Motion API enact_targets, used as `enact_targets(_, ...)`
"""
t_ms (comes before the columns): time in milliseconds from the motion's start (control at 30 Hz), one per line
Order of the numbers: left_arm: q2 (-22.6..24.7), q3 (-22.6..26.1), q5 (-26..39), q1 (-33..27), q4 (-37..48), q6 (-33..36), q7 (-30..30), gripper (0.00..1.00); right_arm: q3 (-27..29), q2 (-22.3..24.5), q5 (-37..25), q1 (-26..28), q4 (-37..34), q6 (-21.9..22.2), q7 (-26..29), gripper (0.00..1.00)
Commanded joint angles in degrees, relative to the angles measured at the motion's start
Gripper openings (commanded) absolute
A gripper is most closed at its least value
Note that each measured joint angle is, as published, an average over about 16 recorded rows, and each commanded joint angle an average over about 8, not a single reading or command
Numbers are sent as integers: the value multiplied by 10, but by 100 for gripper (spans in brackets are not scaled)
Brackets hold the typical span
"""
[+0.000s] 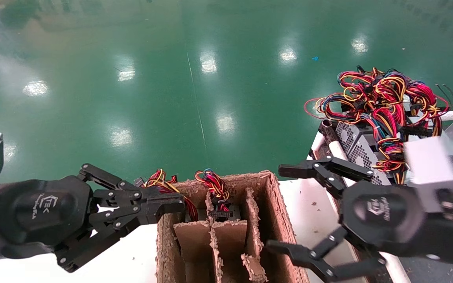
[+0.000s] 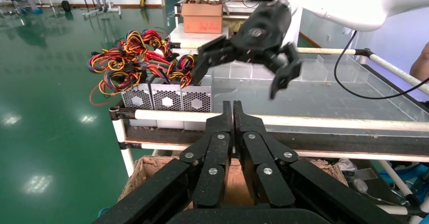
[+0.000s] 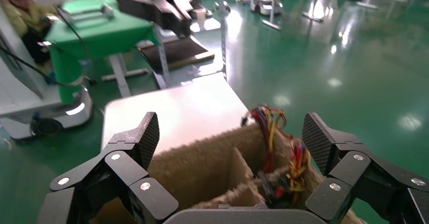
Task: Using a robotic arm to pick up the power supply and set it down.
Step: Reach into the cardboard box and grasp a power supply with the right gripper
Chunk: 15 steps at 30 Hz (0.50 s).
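The power supply you are after is sitting among a row of silver units on the rack at your right, perforated side facing you, with a tangle of red, yellow and blue wires piled on top. Your right gripper is hanging between that rack and the cardboard divider box, claw spread wide and holding nothing. Your left gripper is held above the box's far-left corner with its fingers pressed together, also carrying nothing.

From here the wires are looking like the main risk: a finger could be snagging a loop and dragging a neighbouring unit along, or the box's partitions could be catching the cables on the way down.

The left wrist view is showing 3 units side by side behind a white rail; the head view is hiding that count.
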Motion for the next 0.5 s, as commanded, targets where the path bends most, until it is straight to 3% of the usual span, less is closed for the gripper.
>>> enact_targets(33,0,0,0,0,0,0,0,100,-7,-6,-17,6,-2,10,2,100)
enact_targets(400,0,0,0,0,0,0,0,100,-62,-86,-122,49,-92,76,7,100)
enact_targets(500,0,0,0,0,0,0,0,100,-79,-113,-152,68,-123,87,3,71)
